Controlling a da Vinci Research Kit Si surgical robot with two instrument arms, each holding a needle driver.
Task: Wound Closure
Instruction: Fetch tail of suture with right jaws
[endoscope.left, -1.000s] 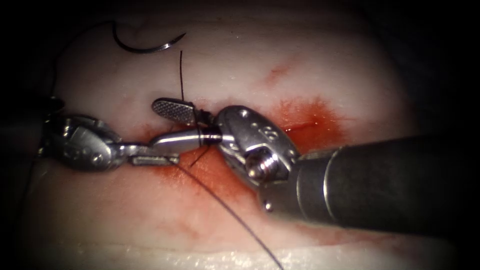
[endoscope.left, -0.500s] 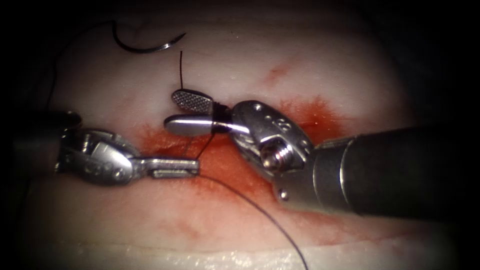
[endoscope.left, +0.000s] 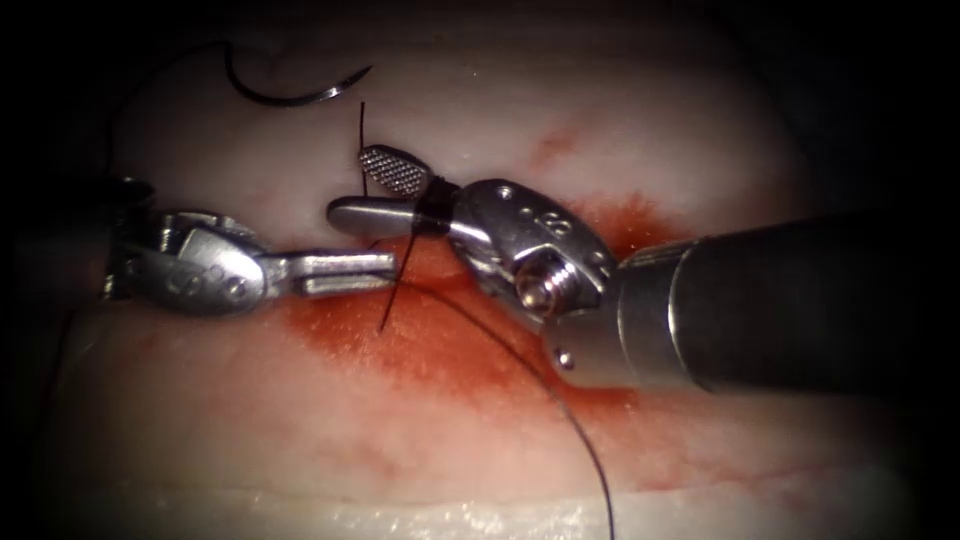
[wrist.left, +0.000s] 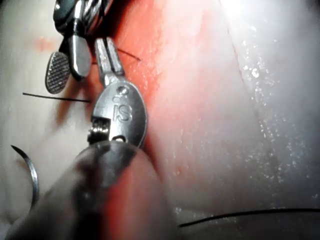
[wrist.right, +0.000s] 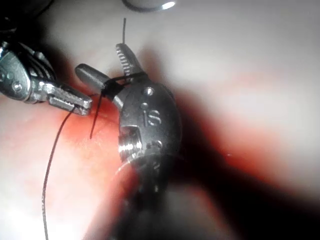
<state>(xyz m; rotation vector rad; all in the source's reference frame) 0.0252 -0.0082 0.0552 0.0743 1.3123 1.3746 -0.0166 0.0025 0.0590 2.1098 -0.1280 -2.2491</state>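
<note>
Though loose, needle (endoscope.left: 290, 101) tip rightward; left hand (endoscope.left: 385, 270) seemingly on thread (endoscope.left: 560, 405), right hand (endoscope.left: 352, 185) wide.

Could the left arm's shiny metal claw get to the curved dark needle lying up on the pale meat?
Probably yes. The curved dark needle lies loose on the pale tissue, nothing covering it. But the left tool is shut on the dark thread, so it's busy.
</note>
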